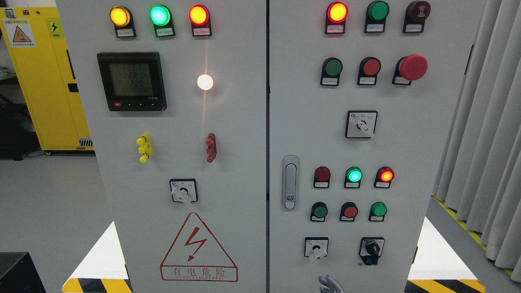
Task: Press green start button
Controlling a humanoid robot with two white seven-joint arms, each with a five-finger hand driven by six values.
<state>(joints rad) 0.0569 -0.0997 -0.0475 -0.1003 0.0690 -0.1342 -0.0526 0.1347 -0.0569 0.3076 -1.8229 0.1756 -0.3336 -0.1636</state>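
1. Hand: only fingertips show at bottom edge, just right of the cabinet door seam. Side cannot be told; released or clenched cannot be told.
2. Green buttons on right door: upper; lower row, left and right. Labels unreadable, so the start btn cannot be confirmed.
3. Hand sits below the lower row, nearest the left green btn; judged a pre-reach pos.
4. Red mushroom stop is well apart from the lower row.
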